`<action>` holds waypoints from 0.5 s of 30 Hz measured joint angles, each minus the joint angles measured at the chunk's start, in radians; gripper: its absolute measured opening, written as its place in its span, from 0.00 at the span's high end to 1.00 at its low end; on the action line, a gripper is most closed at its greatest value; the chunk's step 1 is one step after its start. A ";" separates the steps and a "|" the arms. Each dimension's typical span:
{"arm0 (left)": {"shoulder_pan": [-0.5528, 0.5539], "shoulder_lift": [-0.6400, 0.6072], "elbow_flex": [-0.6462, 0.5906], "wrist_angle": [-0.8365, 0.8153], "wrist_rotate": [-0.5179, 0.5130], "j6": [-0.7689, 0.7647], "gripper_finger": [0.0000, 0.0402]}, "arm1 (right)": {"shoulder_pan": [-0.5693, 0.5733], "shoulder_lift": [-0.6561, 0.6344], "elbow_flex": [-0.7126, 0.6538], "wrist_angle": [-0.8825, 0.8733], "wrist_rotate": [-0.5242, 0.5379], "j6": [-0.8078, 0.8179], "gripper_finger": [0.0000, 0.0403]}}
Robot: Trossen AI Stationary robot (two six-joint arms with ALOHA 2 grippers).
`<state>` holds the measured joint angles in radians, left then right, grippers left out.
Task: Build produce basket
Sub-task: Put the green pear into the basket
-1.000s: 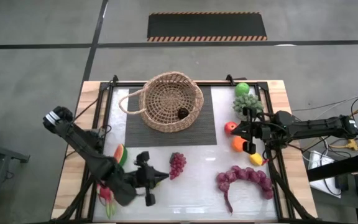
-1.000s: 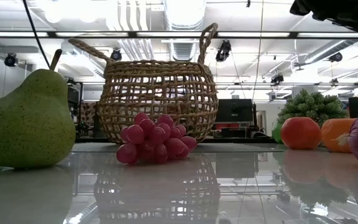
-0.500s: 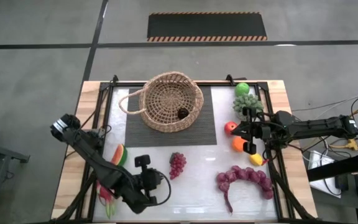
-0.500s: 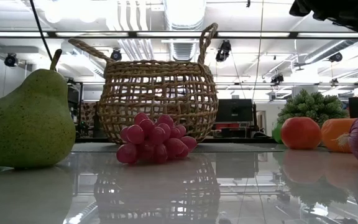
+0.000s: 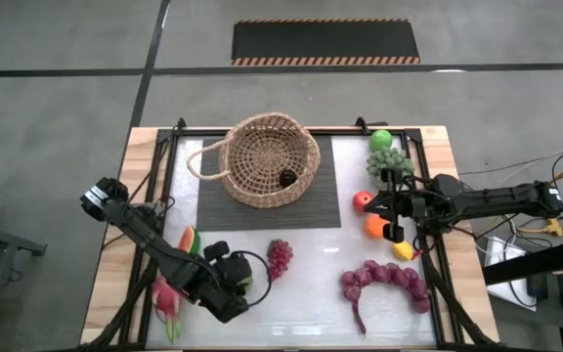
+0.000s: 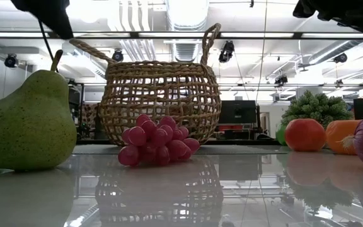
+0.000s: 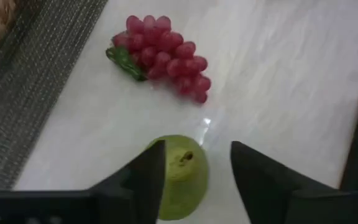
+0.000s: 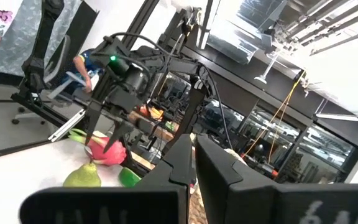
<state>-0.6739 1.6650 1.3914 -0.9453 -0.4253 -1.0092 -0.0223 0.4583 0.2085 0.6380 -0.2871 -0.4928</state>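
A: How will the green pear [image 7: 180, 175] handle? It stands on the worktop [image 5: 311, 293], near the basket's [image 5: 267, 158] front-left side, just left of the red grape bunch [image 5: 279, 258].

B: Likely light, hard and smooth, so it may slip. I'd pinch the wide belly, not the narrow neck by the stem. The left gripper [image 7: 192, 167] hangs right over it, fingers apart on either side, not touching as far as I can see.

A: What has changed?

B: A second ago those fingers were together and the gripper was higher above the pear; it has come down toward it. Right of the basket, the right gripper [image 8: 191, 165] waits beside the orange [image 5: 374, 226], fingers together, unchanged.
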 joint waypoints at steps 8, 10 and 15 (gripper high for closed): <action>0.000 0.005 -0.071 0.046 -0.002 0.077 0.47 | 0.000 0.001 0.000 -0.004 0.000 0.014 0.97; 0.000 0.005 -0.093 0.047 -0.001 0.077 0.47 | 0.000 0.001 0.000 -0.005 0.000 0.014 0.97; 0.000 0.004 -0.160 0.122 -0.001 0.083 0.47 | 0.000 0.001 0.000 -0.005 0.000 0.014 0.97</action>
<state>-0.6739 1.6691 1.2311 -0.8229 -0.4267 -0.9262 -0.0223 0.4595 0.2085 0.6334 -0.2871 -0.4789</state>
